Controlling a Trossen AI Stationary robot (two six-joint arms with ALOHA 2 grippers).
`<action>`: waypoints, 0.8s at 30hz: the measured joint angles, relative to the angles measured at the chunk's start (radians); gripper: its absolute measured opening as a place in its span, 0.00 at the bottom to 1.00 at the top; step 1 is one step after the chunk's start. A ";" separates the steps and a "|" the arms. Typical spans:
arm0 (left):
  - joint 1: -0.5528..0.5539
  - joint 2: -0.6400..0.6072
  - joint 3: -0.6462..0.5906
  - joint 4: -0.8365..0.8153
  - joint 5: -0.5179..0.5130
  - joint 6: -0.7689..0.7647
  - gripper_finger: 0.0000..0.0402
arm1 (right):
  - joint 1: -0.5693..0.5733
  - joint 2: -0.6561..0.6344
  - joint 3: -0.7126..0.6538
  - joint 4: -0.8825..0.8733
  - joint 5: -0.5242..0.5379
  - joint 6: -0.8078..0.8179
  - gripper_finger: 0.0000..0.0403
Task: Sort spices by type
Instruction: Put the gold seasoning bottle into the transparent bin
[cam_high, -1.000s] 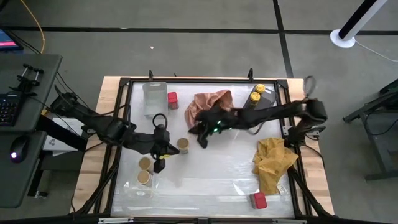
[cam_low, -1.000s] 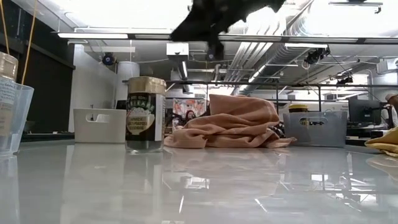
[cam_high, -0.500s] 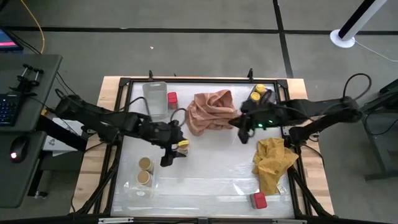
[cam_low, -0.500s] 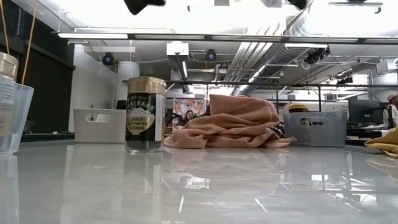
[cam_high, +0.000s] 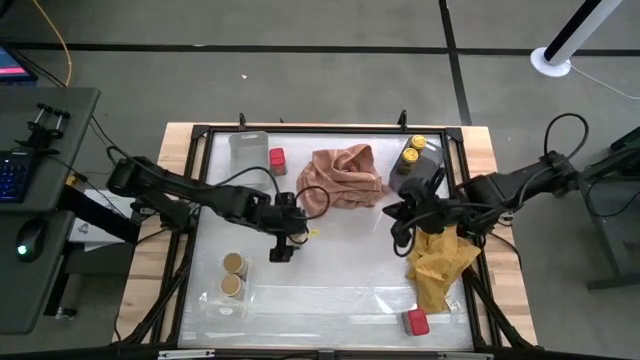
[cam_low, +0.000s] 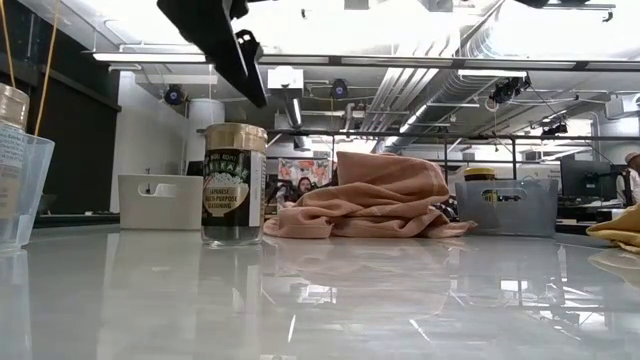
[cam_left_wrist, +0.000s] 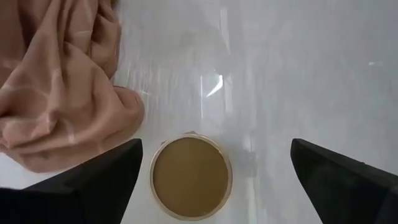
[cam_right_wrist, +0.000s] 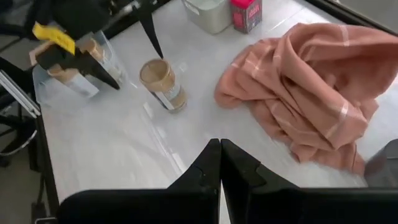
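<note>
My left gripper (cam_left_wrist: 214, 171) hangs spread wide above 1 tan-lidded jar (cam_left_wrist: 191, 176) beside the pink cloth (cam_high: 343, 178), grasping nothing. My right gripper (cam_right_wrist: 221, 163) is clenched, empty. 2 tan jars (cam_high: 233, 274) sit grouped; red boxes (cam_high: 277, 160) remain apart, I judge.

Showing on the worktop are three round tan-lidded spice jars (cam_high: 234, 263) (cam_high: 231, 285) (cam_left_wrist: 191, 177), two yellow-lidded jars (cam_high: 417, 143) (cam_high: 410, 157), two small red boxy containers (cam_high: 277, 160) (cam_high: 417, 322), and two cloths, one pink (cam_high: 340, 178), one yellow (cam_high: 438, 262).
</note>
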 joint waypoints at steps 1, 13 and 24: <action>0.000 -0.004 0.000 -0.003 0.000 -0.014 0.99 | 0.002 0.006 0.000 -0.001 0.000 0.001 0.00; 0.052 0.050 -0.020 -0.018 0.026 -0.026 0.99 | 0.000 0.081 0.000 -0.003 -0.001 -0.028 0.00; 0.071 0.121 -0.021 -0.037 0.048 0.053 0.91 | 0.002 0.107 0.000 -0.003 -0.011 -0.029 0.00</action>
